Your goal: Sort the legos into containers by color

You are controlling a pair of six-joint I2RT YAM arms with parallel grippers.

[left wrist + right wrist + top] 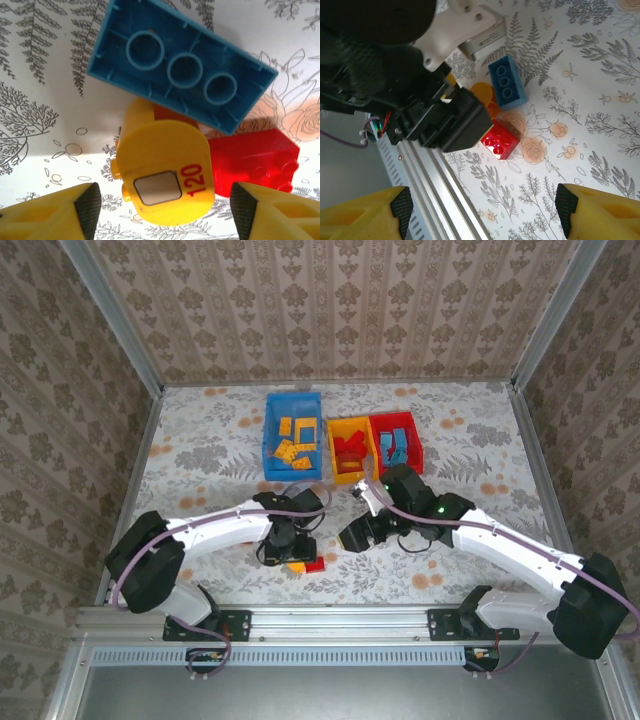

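- The fingers (86,204) of the left gripper (165,212) are spread wide and nothing is clasped. A rounded yellow piece (165,170) marked "120" is seen between them, clear of both pads.
- An upturned blue brick (180,70), with three tubes showing, is laid against that piece at 12 o'clock. A red brick (252,157) is pressed to it at 3 o'clock.
- The right gripper (482,207) is likewise held wide apart over the table (600,100) — nothing is gripped.
- At 12 o'clock of both grippers three bins are ranged side by side — a blue bin (268,440) with orange-yellow legos (290,450), a yellow bin (348,479) with red legos (350,448), and a red bin (392,417) with blue legos (400,448).
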